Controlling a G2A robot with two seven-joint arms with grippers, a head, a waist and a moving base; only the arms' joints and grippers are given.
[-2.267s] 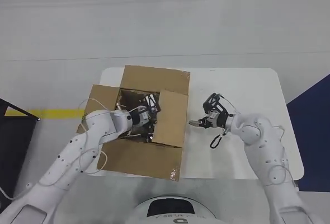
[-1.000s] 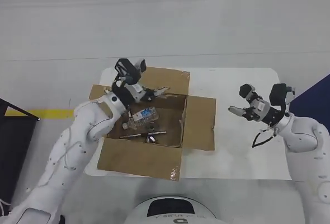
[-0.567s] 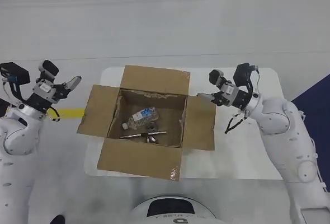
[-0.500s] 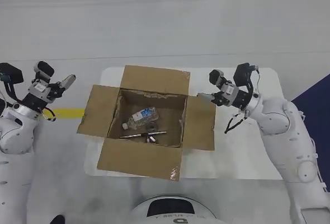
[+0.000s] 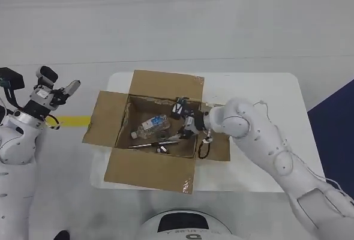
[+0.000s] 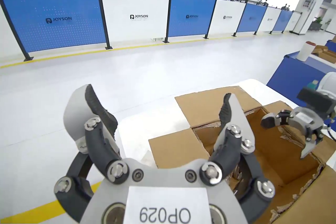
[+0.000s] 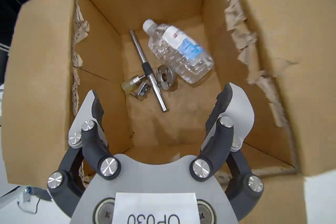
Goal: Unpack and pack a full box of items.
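Note:
The open cardboard box (image 5: 164, 87) stands on the white table (image 5: 255, 96) with its flaps spread. At its bottom lie a clear water bottle (image 7: 181, 51), a metal rod (image 7: 148, 70), a round flange (image 7: 166, 76) and a small clamp piece (image 7: 136, 87). In the top view the bottle (image 5: 153, 125) and rod (image 5: 154, 144) lie near the middle. My right gripper (image 5: 179, 119) hangs open above the box interior, holding nothing, its own view (image 7: 160, 99) looking in at a slant. My left gripper (image 5: 60, 81) stays open and empty off the table's left side, seen in its wrist view (image 6: 157, 99).
Torn paper edges line the box walls (image 7: 236, 15). The right flap (image 5: 216, 135) lies under the right arm. Bare table (image 5: 267, 144) extends right of the box. In the left wrist view the box flap (image 6: 207, 104) and the right gripper (image 6: 288, 121) appear; fencing stands behind.
The right arm swung from beside the box's right flap to over the box interior. The left arm, which earlier swung out of the box to the far left, has held still since.

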